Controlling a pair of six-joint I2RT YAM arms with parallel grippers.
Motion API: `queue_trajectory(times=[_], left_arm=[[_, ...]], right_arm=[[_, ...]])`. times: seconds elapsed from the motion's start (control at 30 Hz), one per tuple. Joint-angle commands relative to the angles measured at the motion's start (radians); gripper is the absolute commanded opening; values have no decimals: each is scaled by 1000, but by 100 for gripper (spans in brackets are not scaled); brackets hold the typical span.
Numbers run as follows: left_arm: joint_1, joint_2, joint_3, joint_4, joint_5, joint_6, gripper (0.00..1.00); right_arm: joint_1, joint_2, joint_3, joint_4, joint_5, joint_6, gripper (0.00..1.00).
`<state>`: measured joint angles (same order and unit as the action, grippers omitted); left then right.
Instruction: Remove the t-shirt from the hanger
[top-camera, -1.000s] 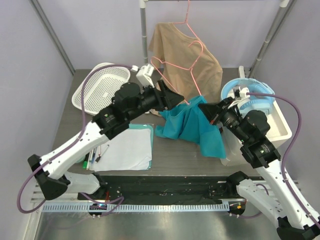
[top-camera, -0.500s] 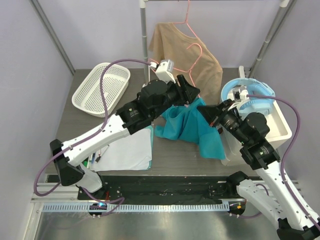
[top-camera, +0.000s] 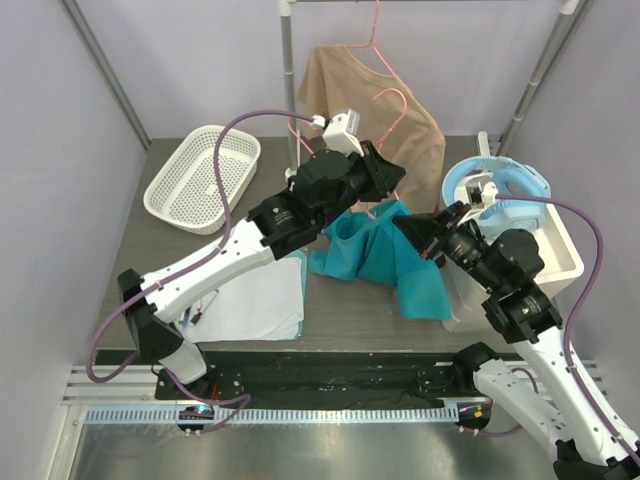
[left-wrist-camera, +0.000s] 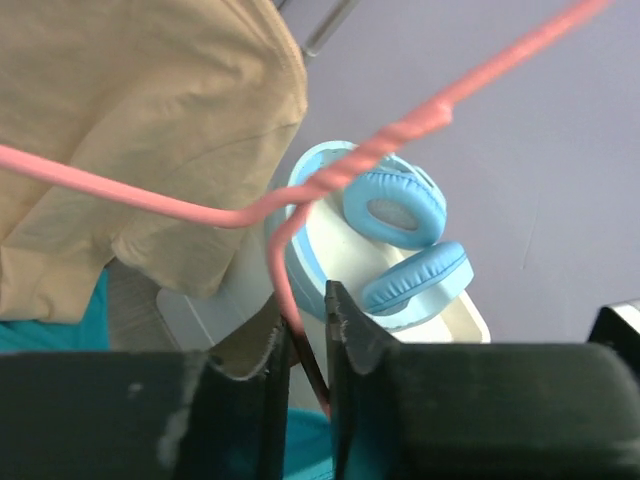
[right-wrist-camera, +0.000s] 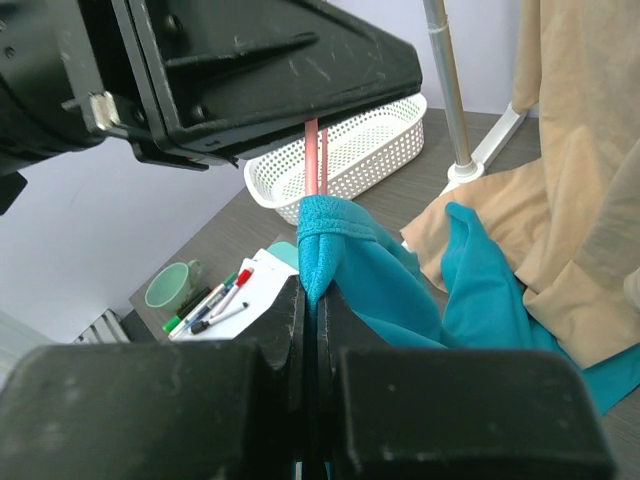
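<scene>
Left arm (top-camera: 232, 255) farther right, jaws gripping hanger (left-wrist-camera: 385, 142), t-shirt (top-camera: 380, 258) hanging below

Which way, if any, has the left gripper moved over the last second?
Yes. The left gripper moved right, farther from the white basket and the rack pole.

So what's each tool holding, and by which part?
Left tool: pink hanger, wire below the twisted neck. Right tool: teal t-shirt, a bunched fold.

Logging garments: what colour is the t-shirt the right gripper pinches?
The t-shirt is teal; right wrist view shows it best.
</scene>
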<state>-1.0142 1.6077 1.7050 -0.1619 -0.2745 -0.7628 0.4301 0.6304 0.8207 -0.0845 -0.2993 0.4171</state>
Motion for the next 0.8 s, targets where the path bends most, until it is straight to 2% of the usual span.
queue_trajectory(times=[0.0, 0.03, 0.2, 0.23, 0.37, 0.4, 0.47, 0.5, 0.6, 0.77], left_arm=[[-4, -11, 33, 18, -11, 26, 9], [-4, -9, 41, 10, -18, 37, 0], [-4, 40, 189, -91, -15, 137, 0], [-4, 46, 205, -96, -12, 143, 0], [-4, 43, 182, -54, -15, 152, 0], [-4, 41, 176, -45, -22, 158, 0], [-4, 43, 188, -31, -15, 174, 0], [-4, 46, 200, -36, -14, 195, 0], [-3, 49, 246, -76, -19, 221, 0], [-3, 15, 217, -71, -14, 215, 0]], right_arm=[[2, 3, 24, 78, -17, -26, 1], [2, 11, 37, 77, -17, -29, 2], [2, 15, 37, 48, 15, -54, 19], [2, 14, 31, 45, 23, -54, 19], [2, 12, 28, 26, 22, -51, 29], [2, 18, 28, 22, 19, -49, 46], [2, 20, 18, -3, 5, -58, 58], [2, 14, 12, -9, 3, -67, 69], [2, -3, -14, -46, 28, -77, 78], [4, -52, -19, -156, 60, -142, 79]])
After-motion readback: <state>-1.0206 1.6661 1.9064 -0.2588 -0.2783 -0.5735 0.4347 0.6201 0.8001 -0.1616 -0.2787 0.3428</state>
